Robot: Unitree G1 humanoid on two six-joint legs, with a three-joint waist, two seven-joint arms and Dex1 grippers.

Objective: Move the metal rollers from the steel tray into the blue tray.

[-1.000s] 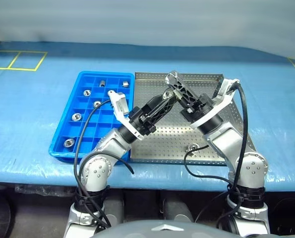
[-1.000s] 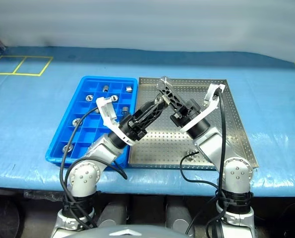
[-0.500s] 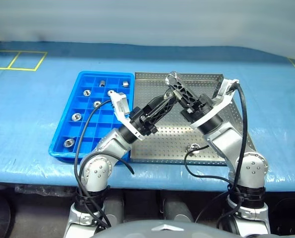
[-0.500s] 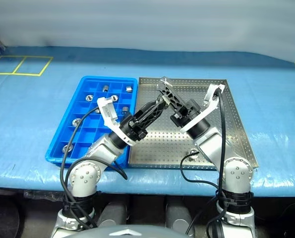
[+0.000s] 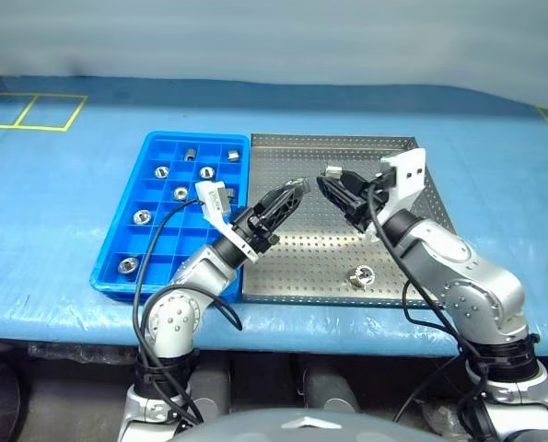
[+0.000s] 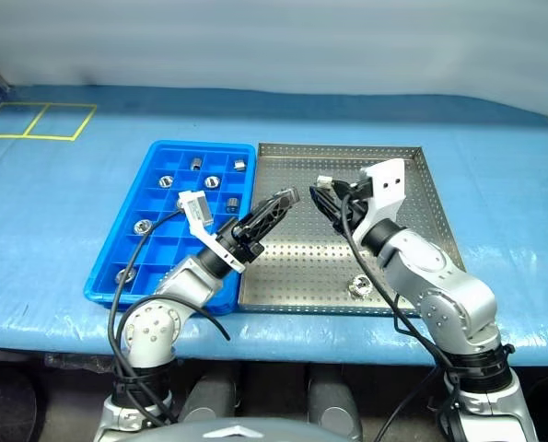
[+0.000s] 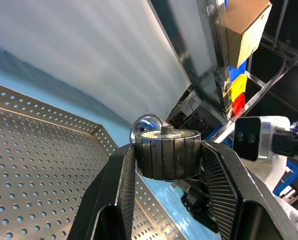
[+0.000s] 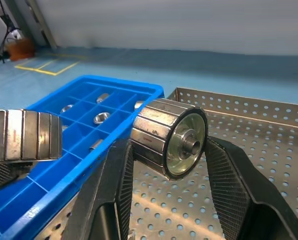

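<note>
My two head cameras looked forward and down from above the bench's [image 5: 62, 203] near edge, side by side, sharing almost one scene: the blue tray [image 5: 117, 262], the steel tray [image 5: 347, 147] and both my arms. My left wrist camera sat close behind my left pincer [image 7: 169, 160], facing up over the steel tray's far rim toward the shelving beyond. My right wrist camera sat close behind my right pincer [image 8: 169, 145], facing both trays.

light: bright, even, overhead | shadows: faint | glare: steel tray [image 5: 398, 249] sheen | blur: none
</note>
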